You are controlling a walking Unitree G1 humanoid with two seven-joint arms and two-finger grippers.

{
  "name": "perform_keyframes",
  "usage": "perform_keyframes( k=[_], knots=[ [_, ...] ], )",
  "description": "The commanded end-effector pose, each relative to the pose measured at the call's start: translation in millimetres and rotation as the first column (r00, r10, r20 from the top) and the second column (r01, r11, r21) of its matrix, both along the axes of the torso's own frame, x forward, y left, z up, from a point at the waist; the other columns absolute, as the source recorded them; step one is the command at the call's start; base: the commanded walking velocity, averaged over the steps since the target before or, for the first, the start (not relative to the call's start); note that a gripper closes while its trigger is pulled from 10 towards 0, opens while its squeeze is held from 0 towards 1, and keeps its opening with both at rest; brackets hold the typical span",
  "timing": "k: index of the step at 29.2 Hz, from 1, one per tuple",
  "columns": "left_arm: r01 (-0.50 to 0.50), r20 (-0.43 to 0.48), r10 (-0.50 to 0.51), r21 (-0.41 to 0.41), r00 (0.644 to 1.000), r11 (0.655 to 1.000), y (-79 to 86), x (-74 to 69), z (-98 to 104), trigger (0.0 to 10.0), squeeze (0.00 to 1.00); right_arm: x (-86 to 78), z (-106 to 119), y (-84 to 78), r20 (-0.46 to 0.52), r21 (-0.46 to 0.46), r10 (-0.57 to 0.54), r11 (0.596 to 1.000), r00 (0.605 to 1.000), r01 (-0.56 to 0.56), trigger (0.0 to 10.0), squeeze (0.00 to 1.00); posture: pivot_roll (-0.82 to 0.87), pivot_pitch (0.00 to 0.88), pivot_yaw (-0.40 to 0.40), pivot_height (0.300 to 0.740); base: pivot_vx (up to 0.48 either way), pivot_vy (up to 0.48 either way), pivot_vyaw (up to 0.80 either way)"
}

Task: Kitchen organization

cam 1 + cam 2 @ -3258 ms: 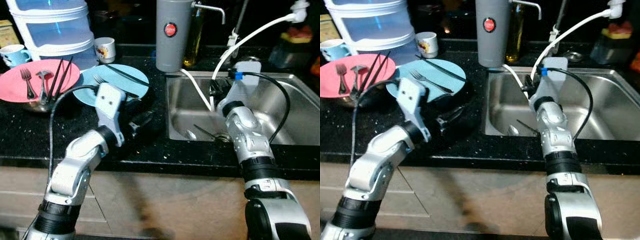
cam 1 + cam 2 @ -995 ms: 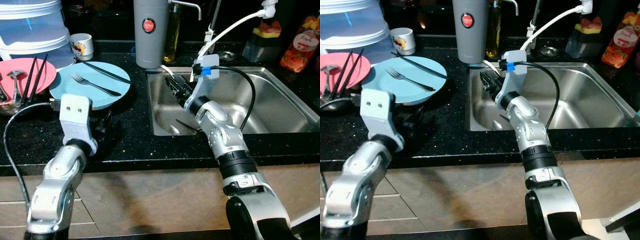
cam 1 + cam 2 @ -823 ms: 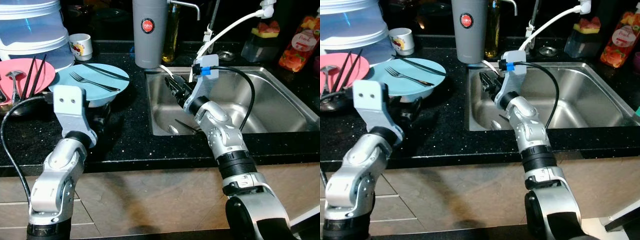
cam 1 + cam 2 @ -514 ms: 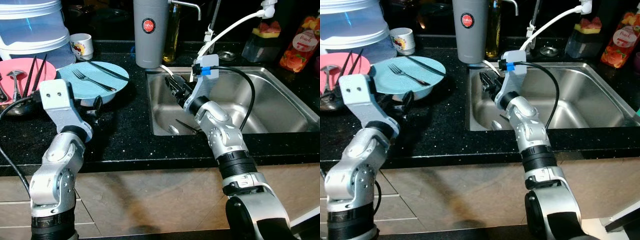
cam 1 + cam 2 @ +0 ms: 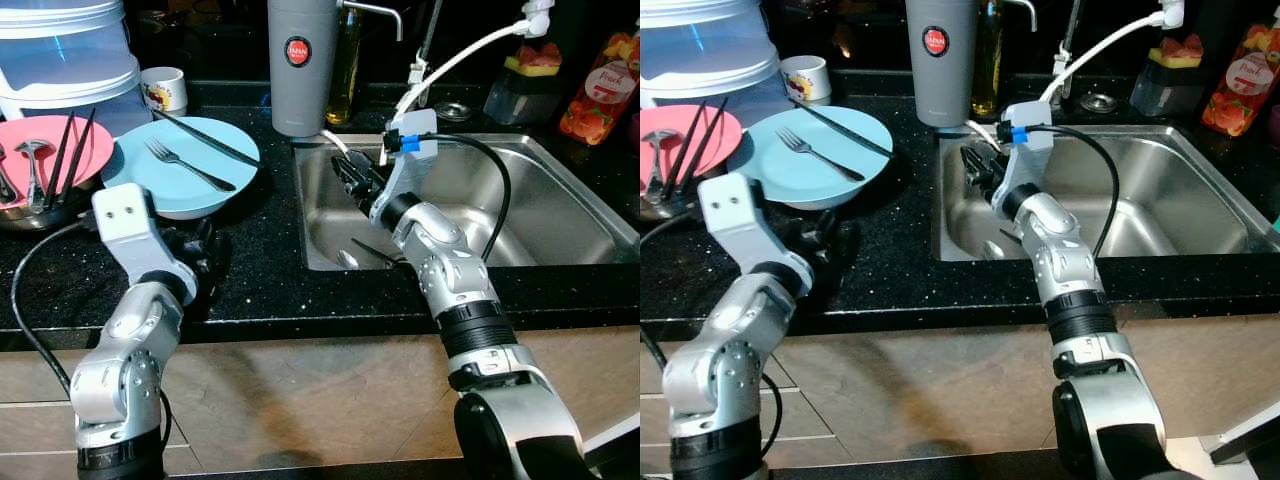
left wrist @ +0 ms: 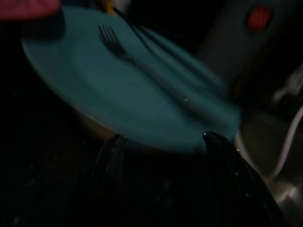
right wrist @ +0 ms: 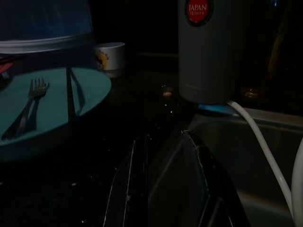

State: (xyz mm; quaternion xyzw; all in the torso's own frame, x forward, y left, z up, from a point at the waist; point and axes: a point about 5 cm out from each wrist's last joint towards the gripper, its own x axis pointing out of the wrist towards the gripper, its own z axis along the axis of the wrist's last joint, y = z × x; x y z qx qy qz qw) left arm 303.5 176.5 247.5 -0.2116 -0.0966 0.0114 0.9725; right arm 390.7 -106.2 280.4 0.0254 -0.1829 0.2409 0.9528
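A light blue plate (image 5: 165, 185) lies on the black counter (image 5: 270, 270) with a fork (image 5: 190, 167) and a long dark utensil (image 5: 205, 138) on it. My left gripper (image 5: 203, 245) is low over the counter just in front of the plate's near rim. In the left wrist view its fingers (image 6: 111, 161) are open, with the rim (image 6: 156, 142) level with their tips. My right gripper (image 5: 348, 178) hangs over the left edge of the steel sink (image 5: 560, 210), open and holding nothing. A spoon (image 5: 347, 260) lies in the sink.
A pink plate (image 5: 35, 140) with cutlery and chopsticks lies left of the blue one. Behind stand stacked plastic tubs (image 5: 70, 50), a small cup (image 5: 165, 88) and a grey flask (image 5: 300, 60). A white hose (image 5: 460, 60) runs into the sink. Bottles (image 5: 598, 90) stand at the back right.
My left arm has swung left and then settled lower, its fingers pointing at the blue plate's near rim. The right arm has moved a little sideways.
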Motion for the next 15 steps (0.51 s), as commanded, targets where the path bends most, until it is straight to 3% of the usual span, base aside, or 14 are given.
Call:
perform_keyframes(
  k=[1, 2, 4, 6, 15],
  knots=[
    [-0.007, 0.064, 0.013, -0.090, 0.998, 0.996, 1.0, -2.7, 7.8, 10.0, 0.00, 0.4, -3.0, 0.1, -0.003, -0.018, 0.001, 1.000, 1.000, -0.001, 10.0, 0.00, 0.08, 0.090, -0.002, 0.740, 0.000, 0.000, 0.00],
    [-0.007, 0.064, 0.013, -0.090, 0.998, 0.996, 1.0, -2.7, 7.8, 10.0, 0.00, 0.4, -3.0, 0.1, -0.003, -0.018, 0.001, 1.000, 1.000, -0.001, 10.0, 0.00, 0.08, 0.090, -0.002, 0.740, 0.000, 0.000, 0.00],
    [0.024, 0.144, 0.005, -0.203, 0.990, 0.979, -3.5, -7.0, 18.0, 10.0, 0.00, 0.4, -3.0, 0.1, 0.000, -0.025, 0.000, 1.000, 1.000, 0.000, 10.0, 0.00, 0.08, 0.090, -0.004, 0.740, 0.000, 0.000, 0.00],
    [0.052, 0.162, -0.013, -0.242, 0.987, 0.969, -8.2, -9.2, 19.4, 10.0, 0.00, 0.4, -3.0, 0.2, 0.001, -0.027, 0.000, 1.000, 1.000, 0.000, 10.0, 0.00, 0.08, 0.090, -0.004, 0.740, 0.000, 0.000, 0.00],
    [0.064, 0.121, -0.029, -0.300, 0.992, 0.952, -19.1, -12.6, 9.8, 10.0, 0.00, 0.3, -3.0, 1.3, 0.005, -0.043, 0.003, 0.999, 1.000, -0.003, 10.0, 0.00, 0.08, 0.092, -0.003, 0.740, 0.000, 0.000, 0.00]
  ],
)
